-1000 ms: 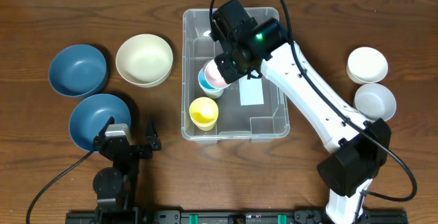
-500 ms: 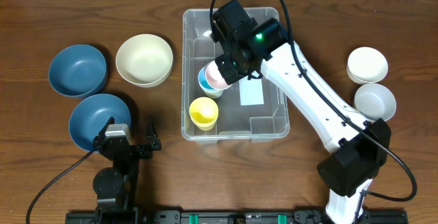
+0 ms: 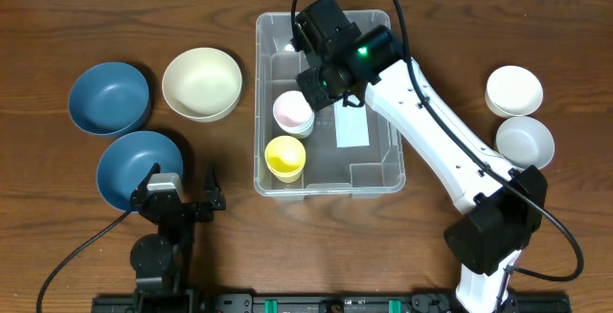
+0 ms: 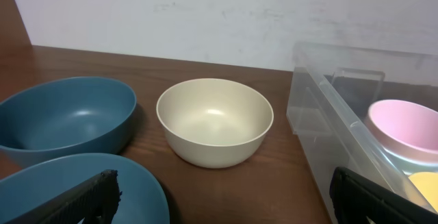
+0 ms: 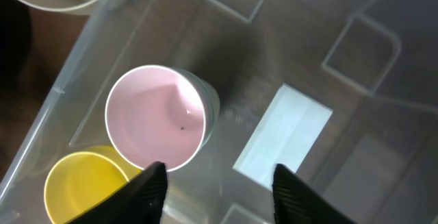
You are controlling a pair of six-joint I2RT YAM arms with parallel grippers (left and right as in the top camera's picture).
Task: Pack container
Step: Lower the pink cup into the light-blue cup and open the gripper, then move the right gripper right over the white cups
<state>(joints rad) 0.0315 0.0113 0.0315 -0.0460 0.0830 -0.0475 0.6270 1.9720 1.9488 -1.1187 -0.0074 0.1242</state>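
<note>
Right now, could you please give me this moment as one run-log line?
step: packing container | right fingers: open above pink cup, released | yellow cup: inside | left gripper: open, idle

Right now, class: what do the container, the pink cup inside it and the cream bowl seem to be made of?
The container: clear, glossy plastic; the table shows through its walls. The pink cup: probably plastic, smooth, thin-rimmed, faint sheen. The cream bowl: matte plastic or glazed ceramic, soft highlights; unclear which.
</note>
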